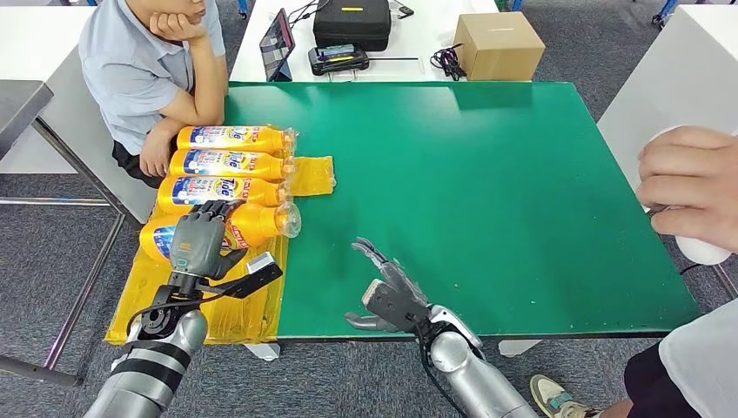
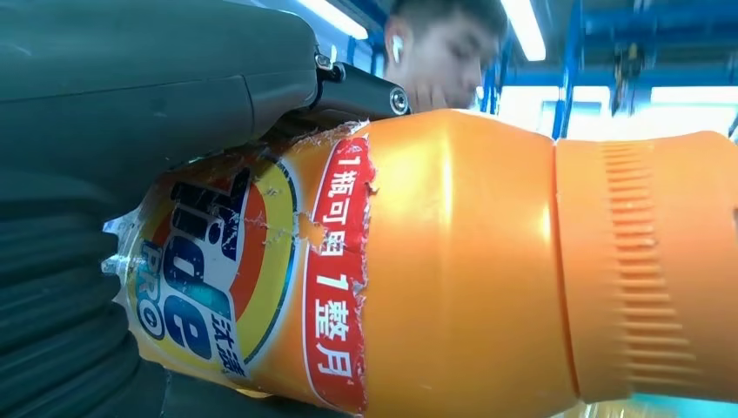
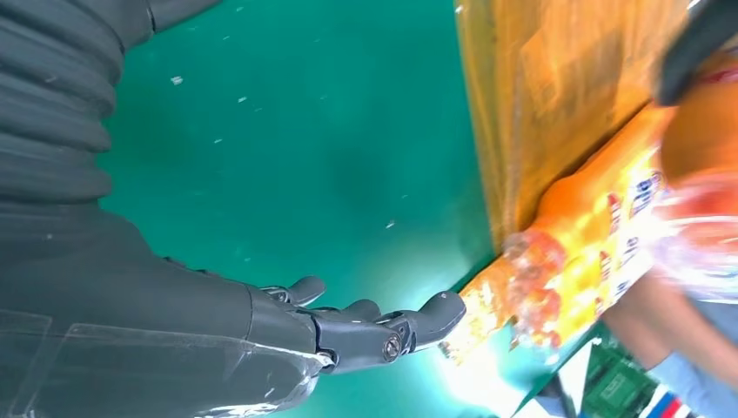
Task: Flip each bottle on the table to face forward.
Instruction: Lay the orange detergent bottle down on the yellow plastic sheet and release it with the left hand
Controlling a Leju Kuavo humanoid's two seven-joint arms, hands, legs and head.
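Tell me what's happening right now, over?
Left hand gripping nearest bottle above yellow sheet. Right hand open, over green table. Three bottles behind; person's arm close by.

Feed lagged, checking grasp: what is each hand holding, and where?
Left hand grips the nearest orange Tide bottle around its labelled body. Right hand holds nothing.

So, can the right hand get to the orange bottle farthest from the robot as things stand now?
Probably not easily. The right hand is held open above the near edge of the green table, while the farthest bottle lies across the row, behind three other bottles and the left hand, beside the seated person.
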